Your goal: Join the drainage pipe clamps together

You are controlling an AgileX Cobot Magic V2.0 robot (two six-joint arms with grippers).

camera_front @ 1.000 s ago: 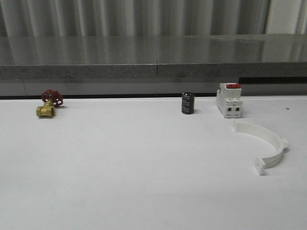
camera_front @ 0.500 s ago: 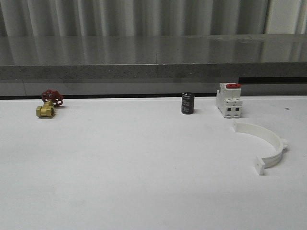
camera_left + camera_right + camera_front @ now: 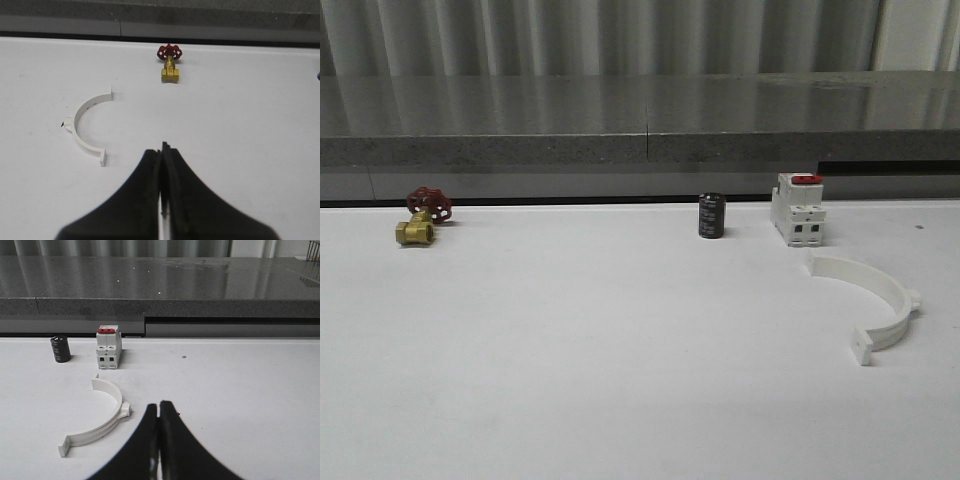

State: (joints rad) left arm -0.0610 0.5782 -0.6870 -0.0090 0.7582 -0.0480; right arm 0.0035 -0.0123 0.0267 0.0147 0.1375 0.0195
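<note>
One white half-ring drainage pipe clamp (image 3: 883,296) lies on the table at the right, just in front of the breaker; in the right wrist view this clamp (image 3: 107,422) lies beside my right gripper (image 3: 159,407), which is shut with nothing in it. Another white half-ring clamp (image 3: 82,131) lies flat on the table in the left wrist view, apart from my left gripper (image 3: 162,150), also shut and holding nothing.
A white boxy breaker with a red top (image 3: 797,209) and a small black cylinder (image 3: 711,216) stand near the table's far edge. A brass valve with a red handwheel (image 3: 421,218) sits at the far left. A grey counter ledge (image 3: 640,120) runs behind the table.
</note>
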